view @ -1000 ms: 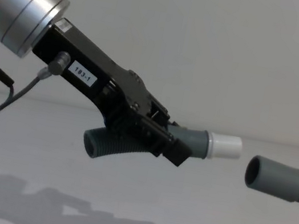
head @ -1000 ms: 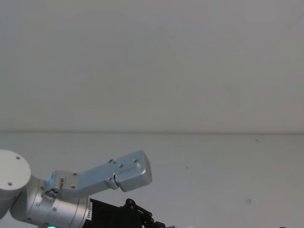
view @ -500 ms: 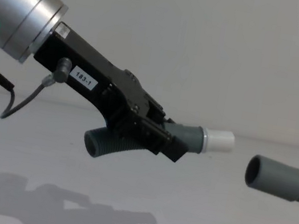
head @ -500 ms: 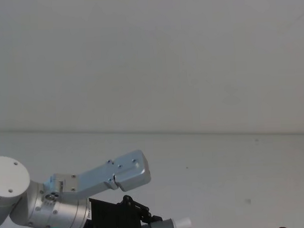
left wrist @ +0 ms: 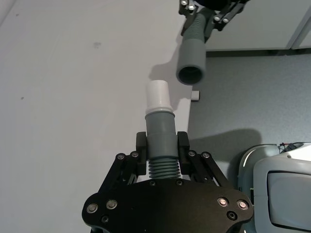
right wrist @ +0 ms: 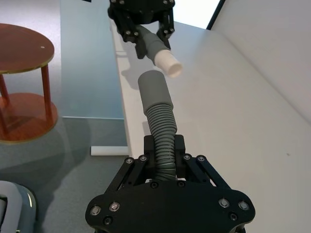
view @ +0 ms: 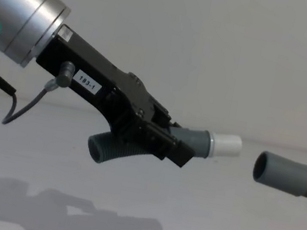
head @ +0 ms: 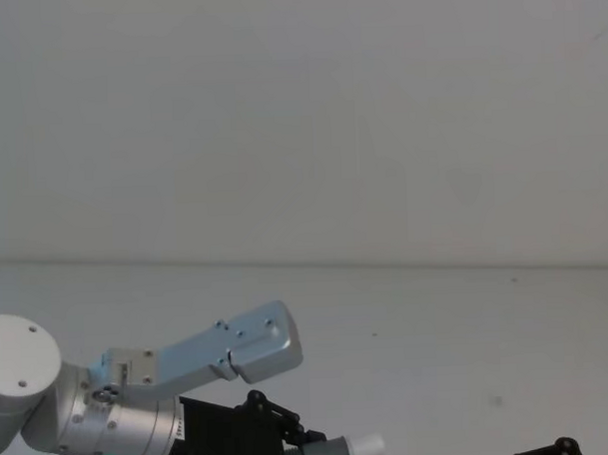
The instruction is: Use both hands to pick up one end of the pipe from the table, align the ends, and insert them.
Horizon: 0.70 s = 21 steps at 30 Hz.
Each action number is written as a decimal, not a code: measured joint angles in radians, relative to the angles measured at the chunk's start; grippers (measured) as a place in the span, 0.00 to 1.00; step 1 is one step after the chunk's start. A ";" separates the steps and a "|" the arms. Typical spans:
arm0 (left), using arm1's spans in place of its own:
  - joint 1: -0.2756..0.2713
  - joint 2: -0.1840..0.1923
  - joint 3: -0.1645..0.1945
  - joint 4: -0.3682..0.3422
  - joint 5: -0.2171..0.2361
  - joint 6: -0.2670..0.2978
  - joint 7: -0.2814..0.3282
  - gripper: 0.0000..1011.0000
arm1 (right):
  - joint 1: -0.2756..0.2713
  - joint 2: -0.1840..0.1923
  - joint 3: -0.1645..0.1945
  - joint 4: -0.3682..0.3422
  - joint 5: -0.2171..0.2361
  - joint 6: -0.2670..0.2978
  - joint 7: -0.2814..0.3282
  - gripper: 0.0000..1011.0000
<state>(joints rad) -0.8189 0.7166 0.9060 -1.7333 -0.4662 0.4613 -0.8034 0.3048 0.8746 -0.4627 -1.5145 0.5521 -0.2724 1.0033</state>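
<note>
My left gripper (view: 180, 149) is shut on one pipe piece (view: 106, 148) and holds it above the table (view: 126, 199). Its grey cuff with the white tip (view: 225, 144) points right. The other pipe piece (right wrist: 163, 126) sits in my right gripper (right wrist: 163, 143), which is shut on its ribbed part. Its hollow grey cuff (view: 280, 171) faces the white tip across a small gap and sits a little lower. In the left wrist view the white tip (left wrist: 158, 94) stands just short of the round mouth (left wrist: 190, 58) and slightly to one side of it. The left gripper (head: 282, 443) and right gripper (head: 551, 448) show at the bottom of the head view.
The table edge (right wrist: 124, 116) runs under both pipes, with grey floor beyond it. A round brown side table (right wrist: 19, 48) stands on the floor off the table. Part of the robot's base (left wrist: 277, 184) shows beside the table. A pale grey wall (head: 300, 118) is behind.
The left gripper drew its white tip back a little to the left, then held. The right pipe's cuff rose slightly, and the right gripper came into the head view's bottom edge.
</note>
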 joint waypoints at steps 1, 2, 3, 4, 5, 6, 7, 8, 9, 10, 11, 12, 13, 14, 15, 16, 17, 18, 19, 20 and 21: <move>0.000 0.000 0.000 0.000 0.000 0.000 -0.001 0.32 | 0.002 -0.001 -0.001 0.004 -0.002 -0.001 0.000 0.20; 0.000 -0.001 -0.001 0.000 0.000 0.000 -0.005 0.32 | 0.004 -0.003 -0.001 0.007 -0.004 -0.001 0.000 0.20; 0.000 -0.001 -0.001 0.000 0.001 0.000 -0.007 0.32 | 0.009 -0.006 -0.002 0.014 -0.008 -0.004 -0.001 0.20; 0.000 -0.001 -0.001 0.000 0.001 0.000 -0.008 0.32 | 0.011 -0.007 -0.002 0.017 -0.010 -0.005 -0.001 0.20; 0.000 -0.002 -0.001 0.000 0.001 0.000 -0.011 0.32 | 0.013 -0.008 -0.003 0.020 -0.011 -0.006 -0.001 0.20; 0.000 -0.002 -0.002 0.001 0.001 0.000 -0.013 0.32 | 0.019 -0.011 -0.004 0.028 -0.015 -0.008 -0.001 0.20; 0.000 -0.003 -0.002 0.001 0.002 0.000 -0.015 0.32 | 0.021 -0.013 -0.004 0.031 -0.017 -0.009 -0.001 0.20; 0.000 -0.003 -0.002 0.002 0.002 0.000 -0.018 0.32 | 0.023 -0.014 -0.005 0.033 -0.018 -0.010 -0.001 0.20; 0.000 -0.004 -0.002 0.002 0.002 0.000 -0.020 0.32 | 0.027 -0.016 -0.006 0.039 -0.021 -0.013 -0.001 0.20; -0.001 -0.004 -0.002 0.002 0.003 0.000 -0.021 0.32 | 0.029 -0.017 -0.006 0.041 -0.023 -0.014 -0.001 0.20; -0.002 -0.005 -0.002 0.003 0.003 0.000 -0.024 0.32 | 0.031 -0.019 -0.006 0.045 -0.024 -0.015 -0.001 0.20; -0.002 -0.006 -0.002 0.004 0.003 0.000 -0.026 0.32 | 0.035 -0.020 -0.007 0.049 -0.027 -0.017 -0.001 0.20; -0.003 -0.006 -0.002 0.005 0.004 0.000 -0.027 0.32 | 0.037 -0.021 -0.007 0.052 -0.028 -0.018 -0.001 0.20; -0.004 -0.007 -0.002 0.005 0.004 0.000 -0.030 0.32 | 0.040 -0.023 -0.008 0.055 -0.030 -0.021 0.000 0.20; -0.004 -0.007 -0.002 0.006 0.005 0.000 -0.031 0.32 | 0.042 -0.023 -0.008 0.057 -0.030 -0.022 0.000 0.20; -0.005 -0.008 -0.002 0.007 0.005 0.000 -0.033 0.32 | 0.043 -0.024 -0.009 0.059 -0.031 -0.023 0.001 0.20; -0.006 -0.009 -0.002 0.008 0.006 0.000 -0.035 0.32 | 0.045 -0.025 -0.009 0.061 -0.032 -0.024 0.001 0.20; -0.007 -0.009 -0.001 0.009 0.006 0.000 -0.036 0.32 | 0.048 -0.026 -0.009 0.063 -0.033 -0.025 0.003 0.20; -0.008 -0.010 -0.001 0.010 0.006 0.000 -0.038 0.32 | 0.050 -0.026 -0.010 0.065 -0.033 -0.027 0.004 0.20; -0.008 -0.010 -0.001 0.010 0.006 0.000 -0.038 0.32 | 0.051 -0.027 -0.010 0.066 -0.033 -0.028 0.005 0.20; -0.009 -0.010 -0.001 0.011 0.007 0.000 -0.039 0.32 | 0.052 -0.027 -0.010 0.066 -0.033 -0.029 0.006 0.20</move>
<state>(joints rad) -0.8278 0.7062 0.9054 -1.7223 -0.4594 0.4617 -0.8422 0.3569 0.8474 -0.4729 -1.4481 0.5188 -0.3018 1.0093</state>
